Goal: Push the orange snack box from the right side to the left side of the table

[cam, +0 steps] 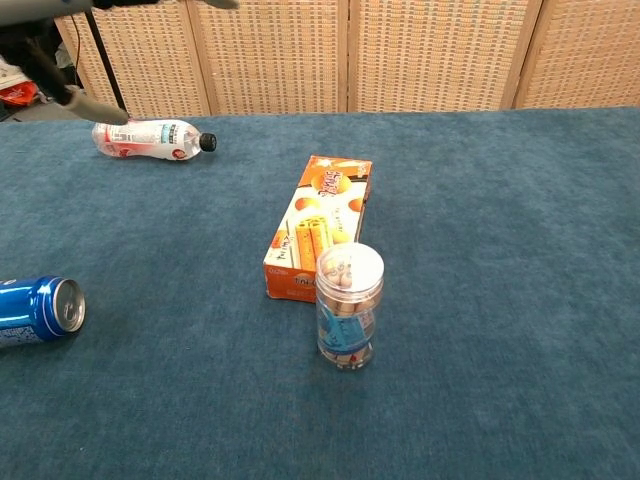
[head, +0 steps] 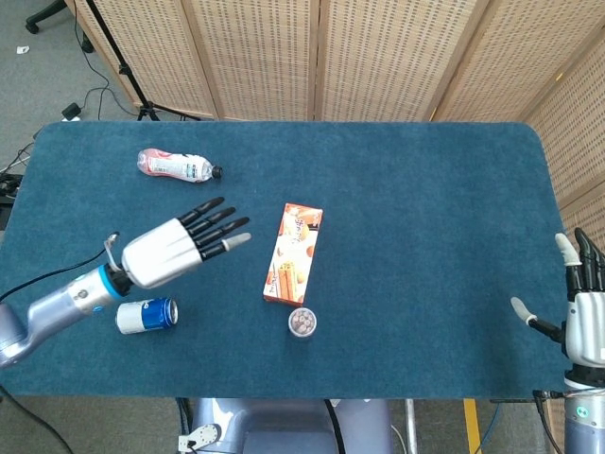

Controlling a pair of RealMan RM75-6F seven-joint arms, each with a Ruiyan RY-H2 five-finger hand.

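The orange snack box [head: 293, 253] lies flat near the middle of the blue table, long side running front to back; the chest view shows it too [cam: 320, 226]. My left hand [head: 180, 246] hovers to the box's left with its fingers stretched out towards it, apart from it, holding nothing. My right hand [head: 584, 303] stands at the table's right edge, fingers up and spread, far from the box. Only a part of the left hand shows at the chest view's top left.
A clear jar with a white lid [head: 302, 322] [cam: 348, 305] stands just in front of the box. A blue can [head: 146, 315] [cam: 38, 310] lies on its side at the front left. A plastic bottle [head: 176, 166] [cam: 148, 138] lies at the back left.
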